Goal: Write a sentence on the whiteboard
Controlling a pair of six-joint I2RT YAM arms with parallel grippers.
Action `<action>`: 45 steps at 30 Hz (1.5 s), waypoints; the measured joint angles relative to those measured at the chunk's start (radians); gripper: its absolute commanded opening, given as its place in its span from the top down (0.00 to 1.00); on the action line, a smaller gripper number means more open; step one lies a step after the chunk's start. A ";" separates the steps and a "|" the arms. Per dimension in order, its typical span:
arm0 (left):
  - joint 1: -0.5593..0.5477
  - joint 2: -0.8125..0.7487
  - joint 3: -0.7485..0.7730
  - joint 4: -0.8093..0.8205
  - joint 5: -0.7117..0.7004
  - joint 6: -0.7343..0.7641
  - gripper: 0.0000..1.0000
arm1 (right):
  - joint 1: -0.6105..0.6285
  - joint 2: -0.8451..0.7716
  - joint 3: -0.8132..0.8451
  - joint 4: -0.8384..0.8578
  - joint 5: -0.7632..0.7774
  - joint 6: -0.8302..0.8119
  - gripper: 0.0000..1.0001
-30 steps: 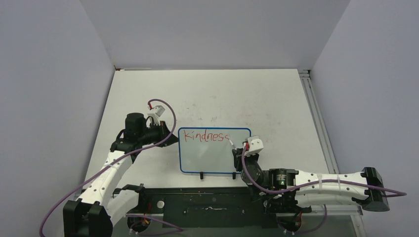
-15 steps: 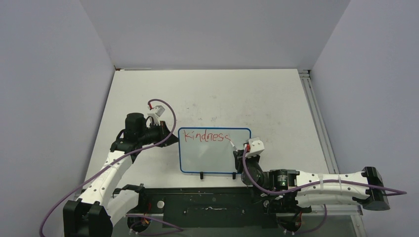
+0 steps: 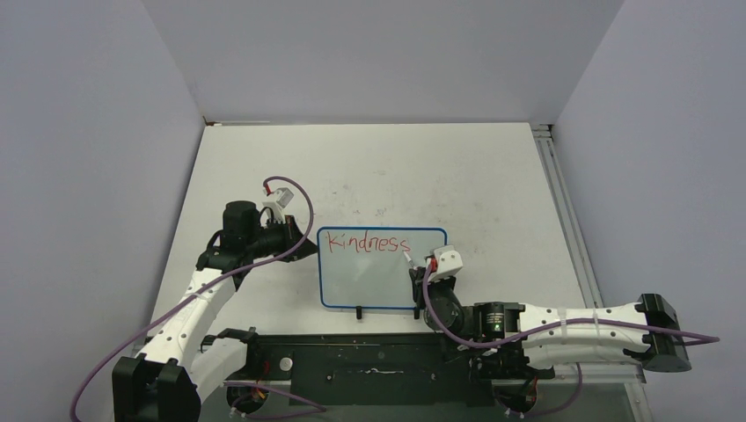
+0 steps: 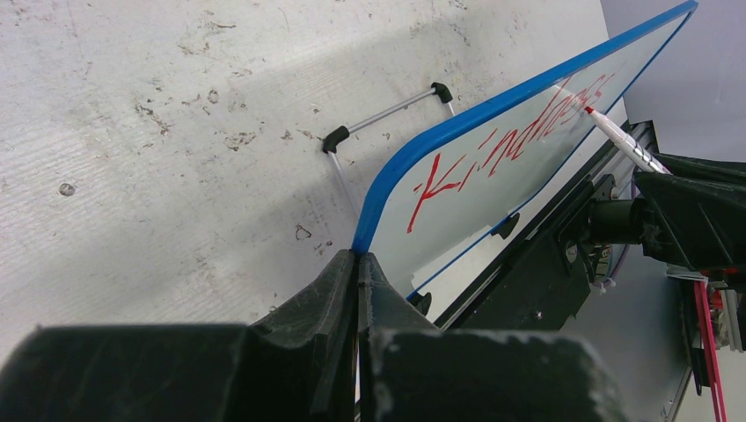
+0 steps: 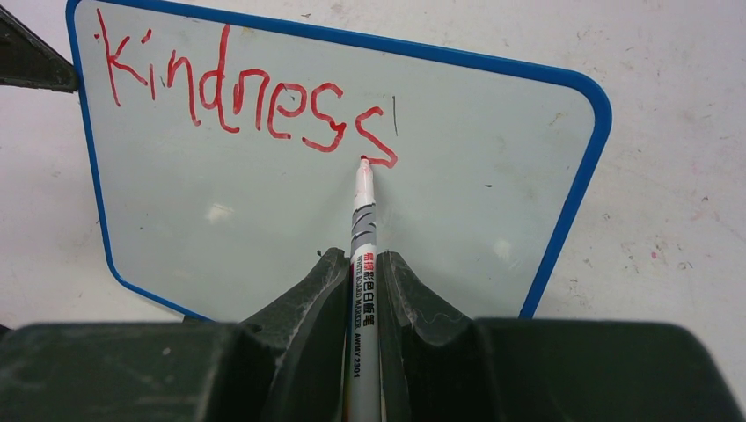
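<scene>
Right hand [image 5: 361, 264] grips marker [image 5: 363, 220], tip at whiteboard [image 5: 475, 176]; left hand [image 4: 356, 274] pinches its corner.

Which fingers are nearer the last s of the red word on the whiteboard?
Right. The right fingers hold the marker, tip at that s; the left fingers clamp the whiteboard's edge beside the K.
</scene>
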 measured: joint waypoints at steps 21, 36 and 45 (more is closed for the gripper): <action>0.000 -0.002 0.000 0.000 0.002 0.000 1.00 | 0.027 0.060 -0.004 0.270 -0.186 -0.179 0.95; -0.002 -0.008 0.000 -0.007 -0.002 0.000 1.00 | 0.052 0.474 0.063 0.549 -0.254 -0.187 0.95; -0.006 -0.011 0.000 -0.012 -0.016 0.000 1.00 | 0.053 0.589 0.108 0.642 -0.290 -0.183 0.95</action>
